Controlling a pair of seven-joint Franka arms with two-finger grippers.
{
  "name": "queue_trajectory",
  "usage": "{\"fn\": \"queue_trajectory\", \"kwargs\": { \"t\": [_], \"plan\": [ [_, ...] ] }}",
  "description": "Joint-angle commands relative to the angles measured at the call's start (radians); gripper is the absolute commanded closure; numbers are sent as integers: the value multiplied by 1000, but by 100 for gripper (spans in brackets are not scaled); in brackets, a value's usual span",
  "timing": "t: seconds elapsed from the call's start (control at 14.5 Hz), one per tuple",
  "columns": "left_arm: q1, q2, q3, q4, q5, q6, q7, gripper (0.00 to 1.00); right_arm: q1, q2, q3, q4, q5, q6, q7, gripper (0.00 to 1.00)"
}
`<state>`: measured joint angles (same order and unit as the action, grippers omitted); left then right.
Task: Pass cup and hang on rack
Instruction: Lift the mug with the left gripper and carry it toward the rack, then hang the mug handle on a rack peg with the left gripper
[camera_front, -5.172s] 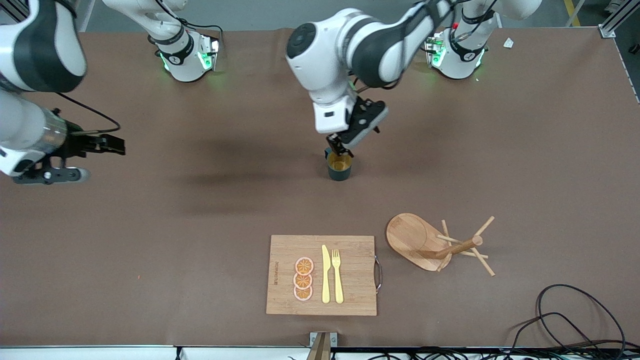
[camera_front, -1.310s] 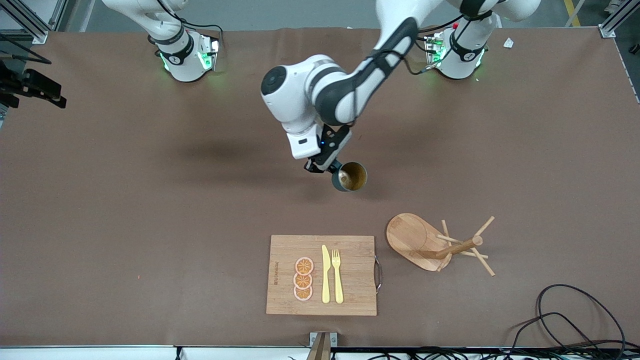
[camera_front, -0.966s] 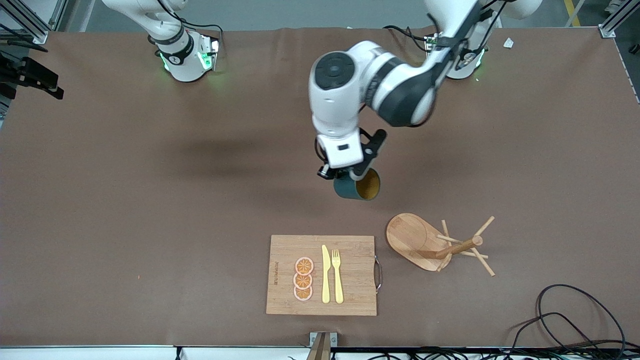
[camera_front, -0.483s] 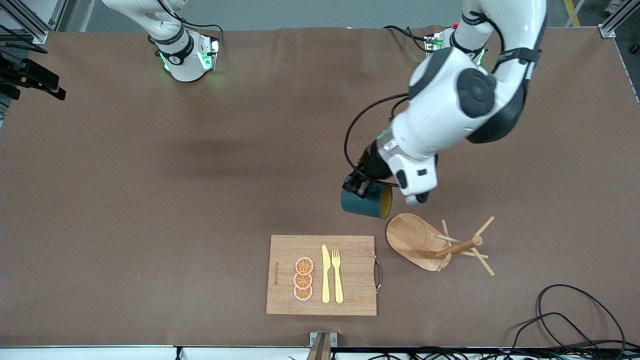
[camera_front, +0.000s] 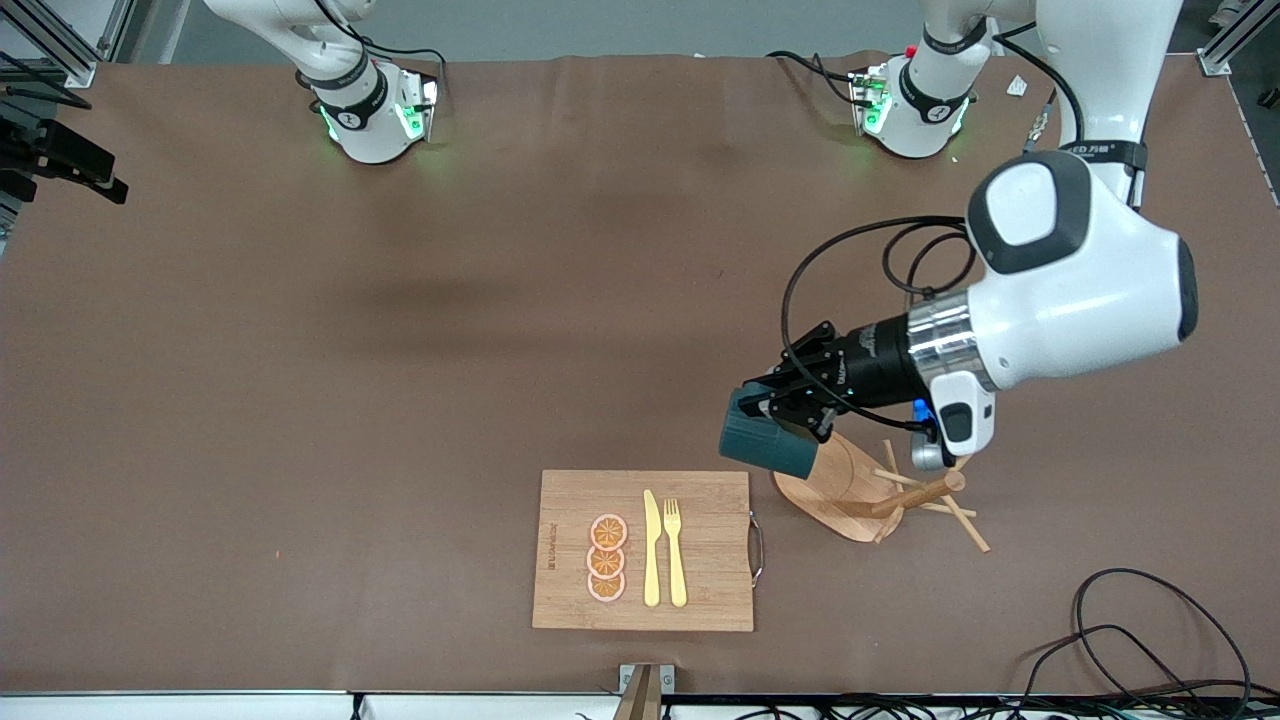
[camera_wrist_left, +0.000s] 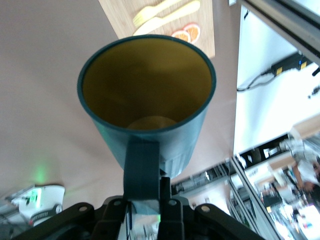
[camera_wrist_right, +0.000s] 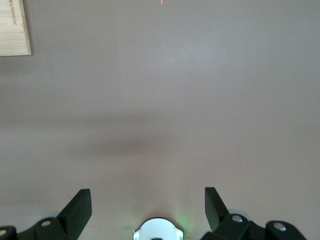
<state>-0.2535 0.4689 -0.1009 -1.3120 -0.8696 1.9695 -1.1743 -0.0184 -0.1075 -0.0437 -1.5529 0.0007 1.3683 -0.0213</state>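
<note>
The left gripper (camera_front: 775, 405) hangs over the rack (camera_front: 860, 485), its jaws clamped on the handle of the cup (camera_front: 768, 446), which lies sideways in the air. The right gripper (camera_wrist_right: 148, 202) waits over bare bench (camera_front: 300, 400), jaws wide apart.

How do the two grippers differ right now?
The left gripper is shut on the cup by its handle; the right gripper is open and holds nothing. The left gripper hangs over the rack, with the cup on its side; the right gripper waits at the right arm's end of the table, over bare tabletop. Both are up in the air.
</note>
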Motion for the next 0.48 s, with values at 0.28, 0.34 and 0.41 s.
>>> {"fn": "queue_trajectory", "kwargs": {
  "t": [0.28,0.34,0.41],
  "plan": [
    [111,-9,-8,-141,-216,-78,296,100,6,-6,-8,30,18,-3,41,0],
    [131,5,-8,-141,-235,-121,339,100,6,0,-8,40,18,-3,41,0],
    [157,8,-7,-141,-241,-153,372,100,6,12,-8,53,18,-5,38,0]
  ]
}}
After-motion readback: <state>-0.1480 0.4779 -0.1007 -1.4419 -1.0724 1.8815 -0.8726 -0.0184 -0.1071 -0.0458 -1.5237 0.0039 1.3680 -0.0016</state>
